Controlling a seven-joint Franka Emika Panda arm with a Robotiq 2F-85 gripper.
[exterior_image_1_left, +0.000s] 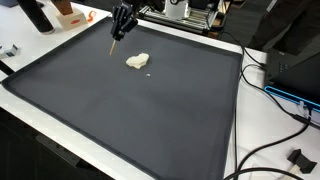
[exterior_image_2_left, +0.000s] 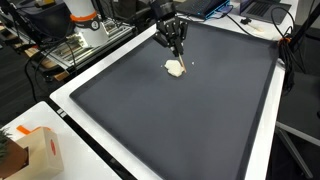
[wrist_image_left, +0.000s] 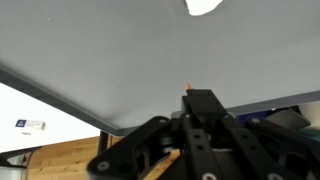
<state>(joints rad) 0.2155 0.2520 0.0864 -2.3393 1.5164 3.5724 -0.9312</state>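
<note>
My gripper (exterior_image_1_left: 119, 33) hangs over the far part of a dark mat (exterior_image_1_left: 120, 110), shut on a thin wooden stick (exterior_image_1_left: 113, 46) that points down at the mat. In the wrist view the stick's orange tip (wrist_image_left: 187, 88) pokes out past the closed black fingers (wrist_image_left: 200, 105). A crumpled white lump (exterior_image_1_left: 138, 61) lies on the mat just beside the stick's tip, apart from it. The lump (exterior_image_2_left: 176, 68) sits right below the gripper (exterior_image_2_left: 176, 44) in an exterior view and shows at the top edge of the wrist view (wrist_image_left: 203, 5).
The mat (exterior_image_2_left: 200, 120) covers a white table (exterior_image_2_left: 75, 110). A cardboard box (exterior_image_2_left: 30, 150) stands at one table corner. An orange and white object (exterior_image_1_left: 68, 12) and black cables (exterior_image_1_left: 280, 95) lie beyond the mat's edges. A tiny white speck (exterior_image_1_left: 150, 72) lies near the lump.
</note>
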